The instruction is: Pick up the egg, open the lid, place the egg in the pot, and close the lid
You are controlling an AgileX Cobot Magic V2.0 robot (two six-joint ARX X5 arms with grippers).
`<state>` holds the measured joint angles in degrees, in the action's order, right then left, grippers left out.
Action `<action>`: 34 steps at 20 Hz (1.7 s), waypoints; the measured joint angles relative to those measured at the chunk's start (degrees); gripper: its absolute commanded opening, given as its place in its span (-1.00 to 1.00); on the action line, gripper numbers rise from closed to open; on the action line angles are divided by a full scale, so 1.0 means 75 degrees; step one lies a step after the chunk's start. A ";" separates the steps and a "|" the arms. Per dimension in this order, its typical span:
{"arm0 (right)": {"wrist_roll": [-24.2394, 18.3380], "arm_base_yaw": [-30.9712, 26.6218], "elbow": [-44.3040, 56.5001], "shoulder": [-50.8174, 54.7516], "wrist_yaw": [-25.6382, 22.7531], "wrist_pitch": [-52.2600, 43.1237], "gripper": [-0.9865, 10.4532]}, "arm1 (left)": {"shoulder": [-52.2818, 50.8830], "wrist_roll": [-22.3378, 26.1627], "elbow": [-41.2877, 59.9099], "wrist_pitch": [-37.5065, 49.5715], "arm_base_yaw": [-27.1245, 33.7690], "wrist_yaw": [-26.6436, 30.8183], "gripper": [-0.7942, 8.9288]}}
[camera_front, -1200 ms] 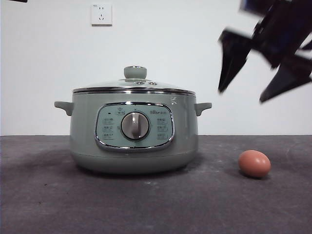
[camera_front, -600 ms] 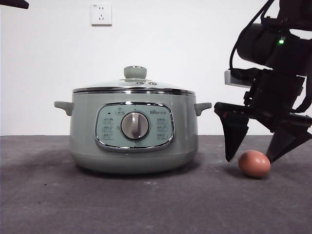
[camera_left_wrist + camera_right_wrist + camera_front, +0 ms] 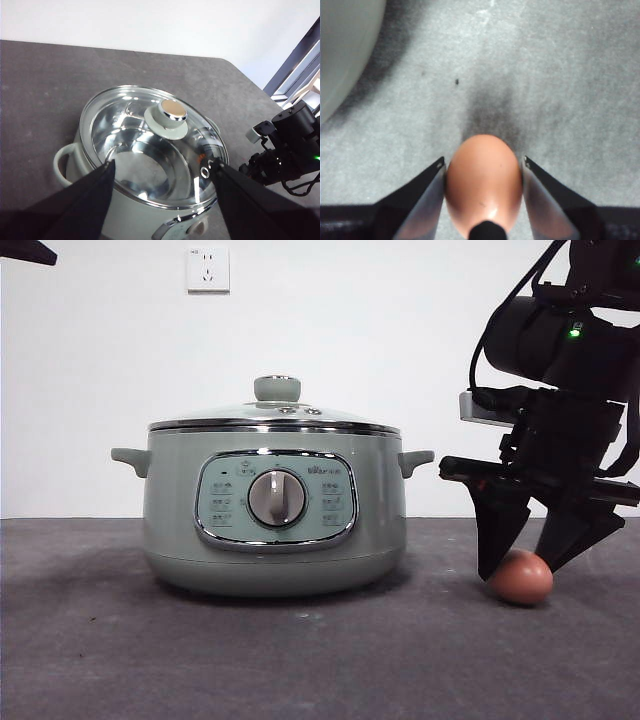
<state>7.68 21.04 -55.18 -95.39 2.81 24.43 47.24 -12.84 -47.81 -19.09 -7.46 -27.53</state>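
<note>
The reddish-brown egg (image 3: 520, 580) lies on the dark table to the right of the sage-green pot (image 3: 275, 510). My right gripper (image 3: 520, 568) has come down over the egg. In the right wrist view its two jaws press against both sides of the egg (image 3: 484, 185), which still rests on the table. The glass lid (image 3: 275, 418) with its green knob (image 3: 277, 388) sits closed on the pot. My left gripper (image 3: 162, 162) is open and empty, high above the lid (image 3: 150, 145). It shows only as a black tip (image 3: 25, 250) in the front view.
A white wall with a socket (image 3: 208, 270) stands behind the table. The pot's right side handle (image 3: 415, 460) is a short way left of the right arm. The table's far right corner (image 3: 225, 62) shows in the left wrist view.
My right gripper dropped from high at the right down to the egg, then its jaws closed in from either side onto it. The pot and lid have not moved; the left arm has come down slightly.
</note>
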 measured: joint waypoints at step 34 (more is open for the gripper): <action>0.0003 -0.0134 -0.0009 0.4010 -0.0204 0.1915 -0.85 | 0.6035 0.1515 -0.4572 -0.0740 -0.2728 0.2451 -0.17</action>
<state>7.70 20.03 -55.24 -65.32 1.28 38.79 92.51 -1.48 -82.11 -24.64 -27.92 -9.15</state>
